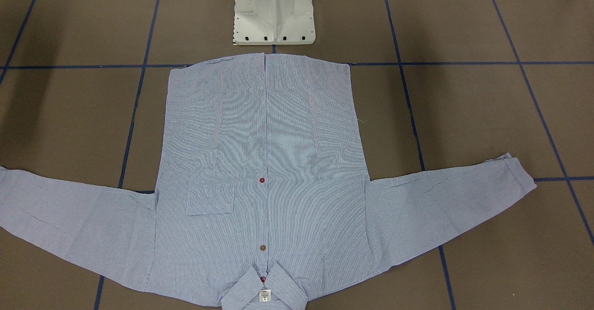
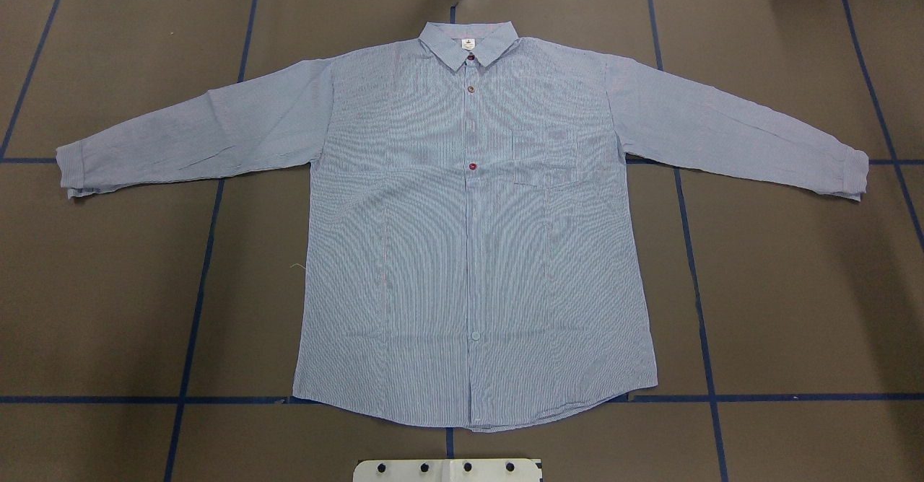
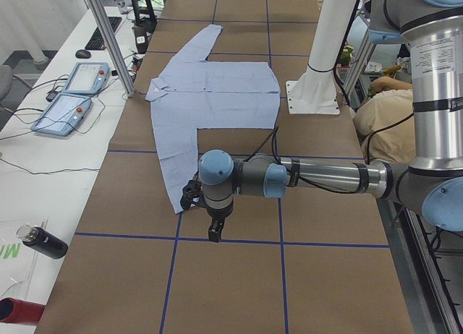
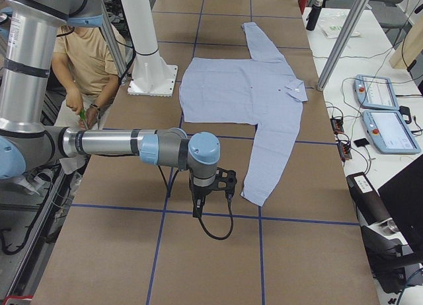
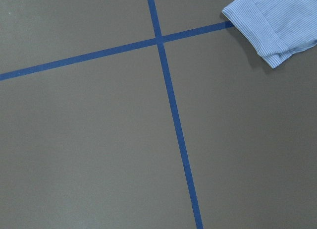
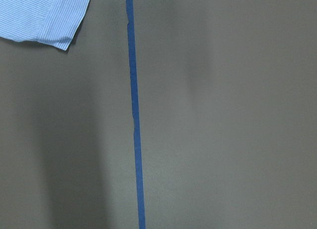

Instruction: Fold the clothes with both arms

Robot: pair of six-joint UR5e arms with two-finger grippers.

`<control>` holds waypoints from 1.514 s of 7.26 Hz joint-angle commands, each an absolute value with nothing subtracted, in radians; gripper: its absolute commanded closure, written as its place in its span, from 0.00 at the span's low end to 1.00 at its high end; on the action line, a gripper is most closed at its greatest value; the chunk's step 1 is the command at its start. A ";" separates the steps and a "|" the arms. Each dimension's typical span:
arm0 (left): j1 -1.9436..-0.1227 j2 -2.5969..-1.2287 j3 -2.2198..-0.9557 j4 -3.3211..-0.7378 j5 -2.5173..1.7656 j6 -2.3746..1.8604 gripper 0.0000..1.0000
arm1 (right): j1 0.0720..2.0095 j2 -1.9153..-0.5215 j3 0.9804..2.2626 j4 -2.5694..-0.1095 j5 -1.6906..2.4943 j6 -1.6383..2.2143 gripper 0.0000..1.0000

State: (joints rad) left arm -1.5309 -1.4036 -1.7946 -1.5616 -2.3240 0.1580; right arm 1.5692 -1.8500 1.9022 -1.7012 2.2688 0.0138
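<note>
Two arms: the left arm (image 3: 325,178) and the right arm (image 4: 112,143) each reach out level over an end of the table (image 2: 794,287), one past each sleeve tip.
left gripper (image 3: 215,231): hangs pointing down over bare table, near the cuff on its side and apart from it; I see it only from the side, so I cannot tell whether its fingers are apart or together.
right gripper (image 4: 197,206): hangs the same way near the other cuff, touching no cloth; again I cannot tell how its fingers stand.
shirt (image 2: 469,251): lies flat in the middle of the table, front up and buttoned, hem just before the white pedestal (image 1: 274,13).
collar (image 2: 469,42): points away from the robot, at the table's far edge, white label showing inside.
sleeves: both spread wide to the sides, slanting slightly back toward the robot.
left cuff (image 5: 277,30): lies flat beside a crossing of tape lines (image 5: 168,100).
right cuff (image 6: 49,21): lies flat, just beside a blue line.
pocket (image 2: 545,157): on the chest, on the robot's right of the buttons (image 2: 473,167).
person (image 4: 86,61): sits off the table behind the right arm.
</note>
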 commanded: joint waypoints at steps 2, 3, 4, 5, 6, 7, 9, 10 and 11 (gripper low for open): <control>-1.531 -1.402 -1.825 -1.568 -2.322 0.164 0.00 | 1.569 -1.847 1.908 -1.700 2.272 0.017 0.00; -1.531 -1.404 -1.847 -1.569 -2.315 0.163 0.00 | 1.569 -1.841 1.931 -1.700 2.270 0.012 0.00; -1.531 -1.405 -1.862 -1.610 -2.313 0.158 0.00 | 1.569 -1.829 1.965 -1.698 2.269 0.012 0.00; -1.531 -1.402 -1.880 -1.667 -2.318 0.155 0.00 | 1.569 -1.819 1.982 -1.698 2.272 0.014 0.00; -1.531 -1.422 -1.902 -1.739 -2.318 0.153 0.00 | 1.569 -1.771 1.996 -1.692 2.275 0.024 0.00; -1.531 -1.442 -1.882 -1.870 -2.312 0.155 0.00 | 1.569 -1.722 2.008 -1.668 2.276 0.029 0.00; -1.531 -1.482 -1.849 -2.143 -2.310 0.137 0.00 | 1.569 -1.697 1.982 -1.538 2.279 0.032 0.00; -1.528 -1.521 -1.817 -2.157 -2.315 -0.008 0.00 | 1.568 -1.697 1.945 -1.491 2.279 0.029 0.00; -1.529 -1.537 -1.806 -2.180 -2.313 -0.081 0.00 | 1.565 -1.695 1.868 -1.391 2.325 0.035 0.00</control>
State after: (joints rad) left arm -1.5291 -1.5077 -1.8274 -2.1359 -2.3129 0.0248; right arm 1.5675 -1.6982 1.9422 -1.4946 2.2893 0.0311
